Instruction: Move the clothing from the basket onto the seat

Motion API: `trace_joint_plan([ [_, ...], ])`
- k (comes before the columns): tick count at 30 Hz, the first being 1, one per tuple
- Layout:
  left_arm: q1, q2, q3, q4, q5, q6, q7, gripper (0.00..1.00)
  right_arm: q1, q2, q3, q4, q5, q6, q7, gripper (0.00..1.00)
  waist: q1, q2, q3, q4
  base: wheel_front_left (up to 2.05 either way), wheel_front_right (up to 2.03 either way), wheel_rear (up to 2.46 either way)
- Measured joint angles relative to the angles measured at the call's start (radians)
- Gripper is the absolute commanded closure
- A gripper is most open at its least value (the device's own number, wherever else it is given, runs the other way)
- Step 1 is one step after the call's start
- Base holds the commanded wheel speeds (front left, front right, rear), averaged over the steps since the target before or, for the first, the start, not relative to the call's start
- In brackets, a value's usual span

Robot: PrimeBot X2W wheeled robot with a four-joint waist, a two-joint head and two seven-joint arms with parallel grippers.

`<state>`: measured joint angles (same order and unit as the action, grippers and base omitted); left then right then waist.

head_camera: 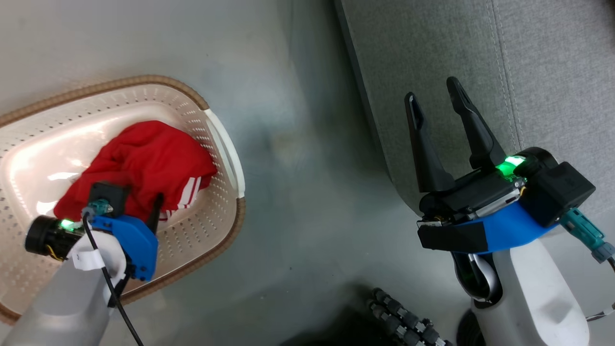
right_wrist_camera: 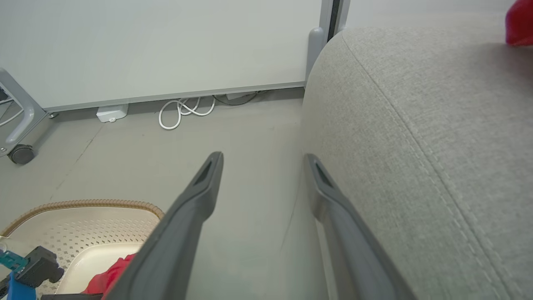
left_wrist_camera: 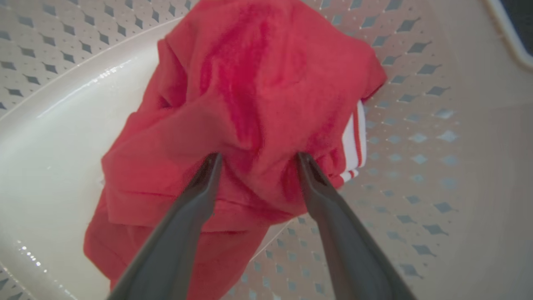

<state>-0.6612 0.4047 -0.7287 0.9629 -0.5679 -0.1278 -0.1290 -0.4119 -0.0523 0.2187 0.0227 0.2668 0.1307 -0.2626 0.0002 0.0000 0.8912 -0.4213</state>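
Dark fingers of the left gripper (left_wrist_camera: 258, 156) rise closest to the lens in the left wrist view. They are spread wide, with their tips just above a red garment (left_wrist_camera: 250, 83) and nothing between them; they are not pressed shut on it. The garment lies crumpled inside the basket (head_camera: 144, 82), on its glossy cream bottom, toward the wall that carries the white handle (head_camera: 230, 149). White stripes (left_wrist_camera: 357, 137) show at the garment's edge nearest that wall.

From the head view, the left arm's pale forearm (head_camera: 62, 298) reaches in over the basket's near rim, and its blue wrist piece (head_camera: 137, 245) sits above the garment.

The basket stands on a grey floor (head_camera: 298, 182). Past a strip of bare floor on the basket's handle side stands a light-grey sofa (head_camera: 480, 53) with a stitched seam, well apart from the basket. The right gripper (head_camera: 432, 91) hovers just beside the sofa's rounded edge, on the side facing the basket, with its fingers spread and nothing between them.

In the right wrist view a scrap of red fabric (right_wrist_camera: 520, 21) lies on top of the sofa, far from the basket; what it is cannot be told. Beyond the basket, a coiled white cable (right_wrist_camera: 183, 110) lies at the foot of a pale wall.
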Motion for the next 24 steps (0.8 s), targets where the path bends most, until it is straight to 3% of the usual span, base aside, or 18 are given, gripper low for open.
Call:
trace_joint_plan([
  [5, -0.044, -0.007, -0.002, 0.061, 0.014, 0.039, -0.011, 0.00, -0.008, 0.000, 0.000, -0.016, 0.009, 0.000, 0.000, 0.00, 0.0000, 0.0000, 0.032, -0.016, 0.00, 0.00, 0.00],
  [9, -0.075, -0.030, -0.008, 0.091, 0.018, 0.040, -0.024, 0.00, -0.009, 0.000, 0.000, -0.020, 0.014, 0.000, 0.000, 0.00, -0.0001, 0.0000, 0.041, -0.014, 0.00, 0.00, 0.00],
  [10, -0.083, -0.033, -0.007, 0.098, 0.018, 0.040, -0.029, 0.18, -0.009, 0.000, 0.000, -0.020, 0.015, 0.000, 0.000, 0.00, -0.0001, 0.0000, 0.042, -0.013, 0.00, 0.00, 0.00],
  [12, -0.095, -0.041, -0.006, 0.120, 0.013, 0.039, -0.042, 0.92, -0.010, 0.000, 0.001, -0.020, 0.017, 0.000, 0.000, 0.00, -0.0001, 0.0000, 0.042, -0.013, 0.00, 0.00, 0.00],
  [13, -0.097, -0.044, -0.007, 0.128, 0.013, 0.039, -0.046, 1.00, -0.011, 0.000, 0.001, -0.019, 0.017, 0.000, 0.000, 0.00, -0.0001, 0.0000, 0.042, -0.013, 0.00, 0.00, 0.00],
  [24, -0.112, -0.063, -0.016, 0.194, -0.005, 0.021, -0.068, 1.00, -0.020, 0.000, 0.006, -0.017, 0.024, 0.000, 0.000, 0.00, -0.0002, 0.0000, 0.040, -0.015, 0.00, 0.00, 0.00],
])
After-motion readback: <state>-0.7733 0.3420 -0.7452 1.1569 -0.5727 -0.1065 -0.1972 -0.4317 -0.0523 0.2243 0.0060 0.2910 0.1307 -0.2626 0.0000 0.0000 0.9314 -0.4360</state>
